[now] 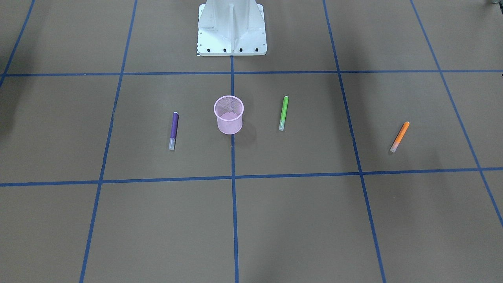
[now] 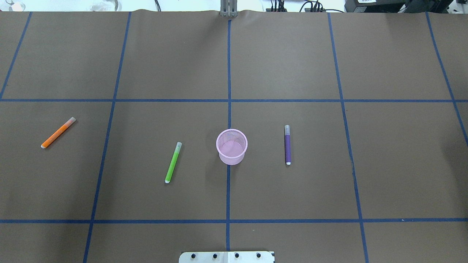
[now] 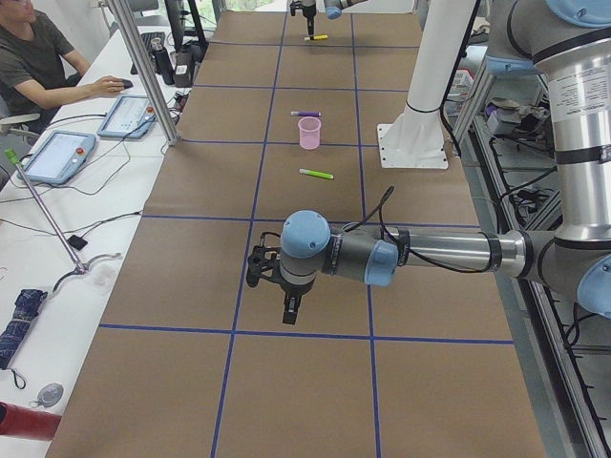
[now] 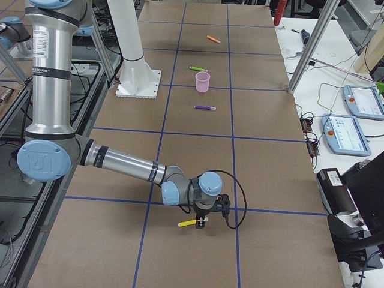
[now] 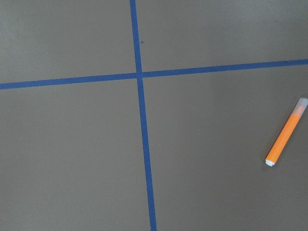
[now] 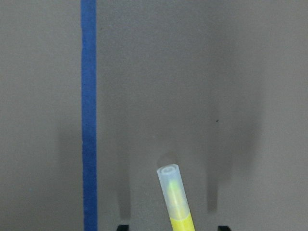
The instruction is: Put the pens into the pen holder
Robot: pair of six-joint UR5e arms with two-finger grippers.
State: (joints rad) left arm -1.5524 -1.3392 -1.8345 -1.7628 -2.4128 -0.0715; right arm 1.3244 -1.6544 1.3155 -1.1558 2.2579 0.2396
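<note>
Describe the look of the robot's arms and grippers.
Both arms are silver tubes with light-blue joint caps and black grippers. On the left arm a black cable loops behind the left gripper. The right arm, with the right gripper, matches; one cap bears a logo.

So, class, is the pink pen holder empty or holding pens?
Empty: the pen holder shows only bare mesh inside; the purple pen, green pen and orange pen lie outside.

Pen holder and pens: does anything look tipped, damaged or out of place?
Nothing looks damaged or tipped. The holder stands upright and empty. The purple pen, green pen and orange pen lie flat, apart from it; the yellow pen lies far from the rest.
</note>
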